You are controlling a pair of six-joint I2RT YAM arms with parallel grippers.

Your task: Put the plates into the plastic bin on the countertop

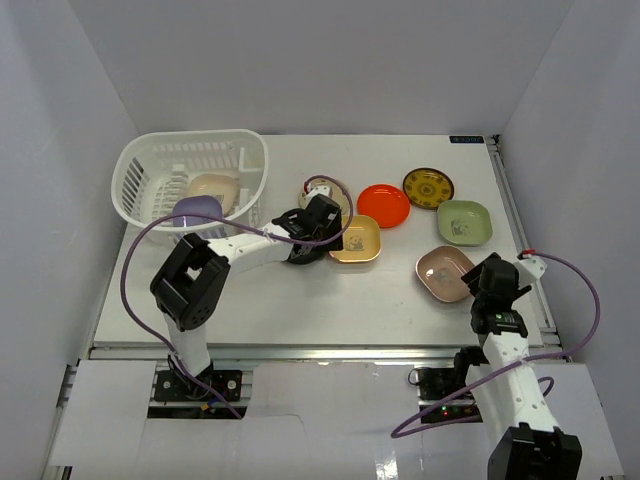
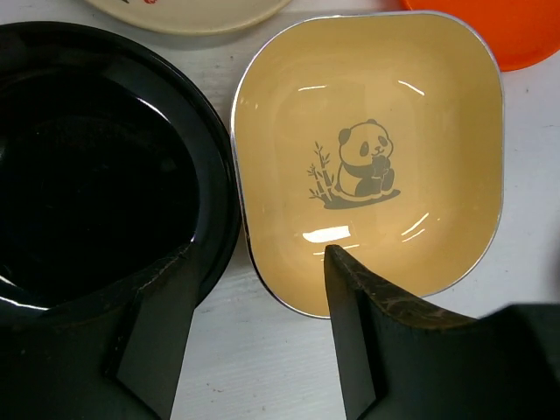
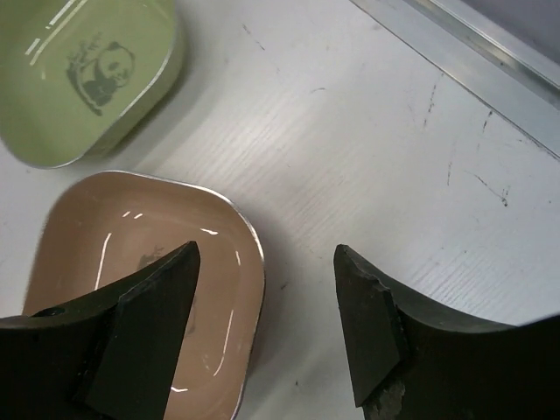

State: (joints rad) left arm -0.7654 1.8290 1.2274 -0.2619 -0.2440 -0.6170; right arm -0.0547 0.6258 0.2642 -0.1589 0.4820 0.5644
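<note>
1. Your left gripper (image 2: 258, 255) has its jaws apart and is holding nothing. One finger hangs over the rim of the round glossy black plate (image 2: 96, 175). The other hangs over the near rim of the yellow rounded-square panda plate (image 2: 367, 157). Those two plates almost touch just ahead of the fingertips.
2. That stance straddles two rims at once. My read: pick the black one and shift sideways until only its rim lies between the fingers, or closing will likely shove the yellow plate.
3. Your right gripper (image 3: 262, 254) has its fingers spread and is empty. One finger is over the inside of the pink rounded-square plate (image 3: 131, 289). The other is over the bare flat white countertop (image 3: 367, 131), so the plate's side rim sits between them.
4. That looks like a fair rim-pinch setup. Drop straight down and close on the wall. The surface is glossy and shallow, so it probably slips; bite deep and lift slowly.
5. Edges: the metal edge rail (image 3: 472, 52) runs beyond the outer finger, with bare top between. The light green rounded-square plate (image 3: 87, 79) lies ahead of the inner finger, apart from the pink one.
6. Room: the large white slotted plastic bin (image 1: 132, 185) sits behind the left gripper's wrist. It holds a cream plate (image 1: 212, 187) and a lavender plate (image 1: 196, 210), with space beside them.
7. From the right gripper the bin is well apart, past the orange-red round plate (image 1: 384, 205) and the left arm. I'd send the left first.
</note>
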